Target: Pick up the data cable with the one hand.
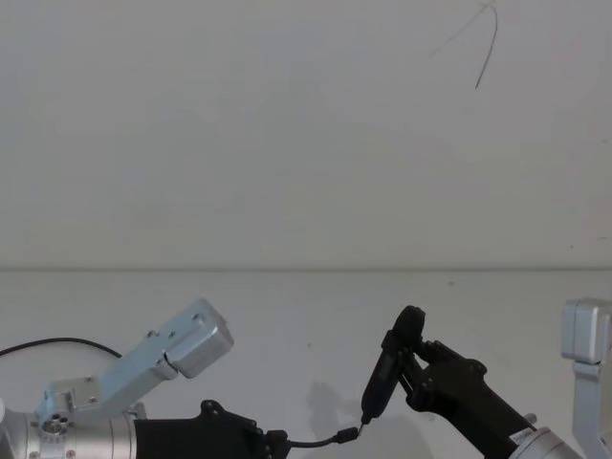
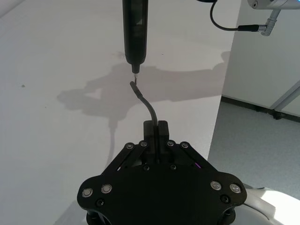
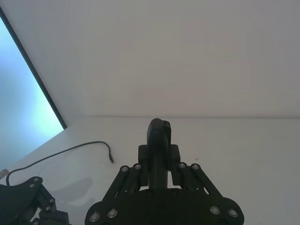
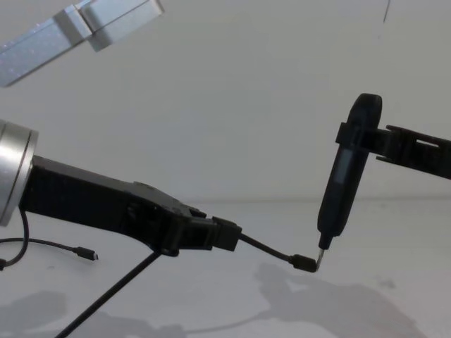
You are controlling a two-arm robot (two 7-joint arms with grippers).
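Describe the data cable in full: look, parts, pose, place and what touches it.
The data cable is a thin, round black cord with a rubbery look, ending in a small black plug with a short metal tip. The left gripper is shut on it a little behind the plug, holding that end above the white table. The free stretch curves out from the jaws, and the plug tip meets the thin metal tip of the black pen-shaped tool held by the right gripper. The rest hangs down toward the table.

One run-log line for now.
left gripper: shut on data cable, lifted | right gripper: shut on pen tool | tip at plug
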